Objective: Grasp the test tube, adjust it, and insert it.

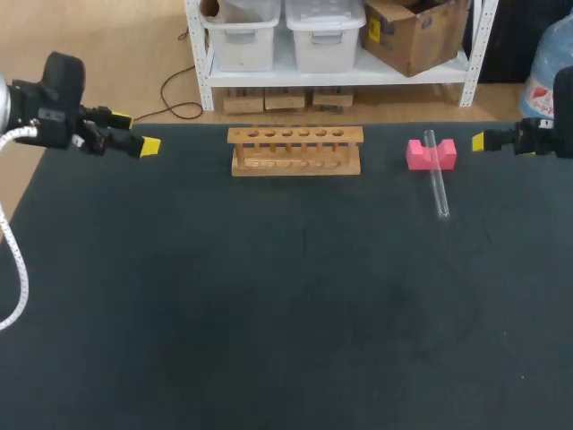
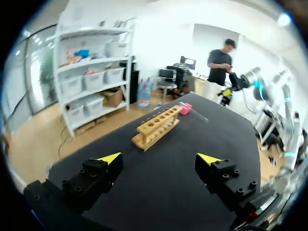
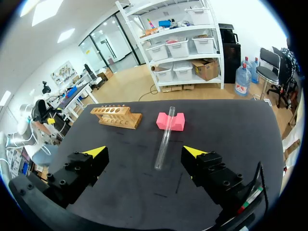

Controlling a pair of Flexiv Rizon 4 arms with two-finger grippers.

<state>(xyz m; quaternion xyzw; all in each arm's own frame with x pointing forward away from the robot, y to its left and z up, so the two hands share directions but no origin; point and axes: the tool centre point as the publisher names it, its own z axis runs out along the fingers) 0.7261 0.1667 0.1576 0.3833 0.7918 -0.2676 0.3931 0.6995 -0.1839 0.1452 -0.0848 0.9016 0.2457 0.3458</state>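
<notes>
A clear glass test tube (image 1: pixel 437 176) leans with its far end in the notch of a pink block (image 1: pixel 431 154) at the table's back right. The tube (image 3: pixel 165 137) lies ahead of my right gripper (image 3: pixel 144 151), whose fingers stand wide open and empty. A wooden rack (image 1: pixel 295 150) with a row of several holes stands at the back middle, empty. My left gripper (image 2: pixel 160 157) is open and empty at the table's back left edge; the rack (image 2: pixel 158 126) is well ahead of it. In the head view the right gripper (image 1: pixel 479 141) hovers at the right edge, beside the pink block.
The black table (image 1: pixel 269 305) stretches bare from the middle to the front. The rack (image 3: pixel 116 116) and pink block (image 3: pixel 170 121) stand apart along the back.
</notes>
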